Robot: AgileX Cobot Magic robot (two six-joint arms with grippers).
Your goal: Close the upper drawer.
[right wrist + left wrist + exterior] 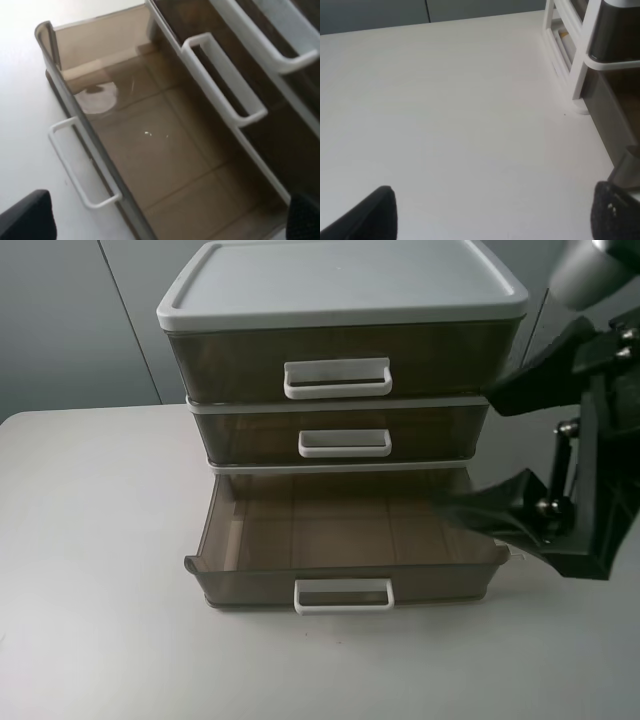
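The upper drawer, smoky-brown with a white loop handle, is the top tier of the three-drawer unit and sits pushed in flush. Its handle shows in the right wrist view. The lowest drawer is pulled far out and is empty; it also shows in the right wrist view. My right gripper is open, hovering at the unit's right front over the lowest drawer's right end. My left gripper is open over bare table left of the unit and is out of the high view.
The taller upper drawer with a wider handle is shut under the white lid. The unit's white frame and the lowest drawer's side wall are near my left gripper. White table surrounds the unit.
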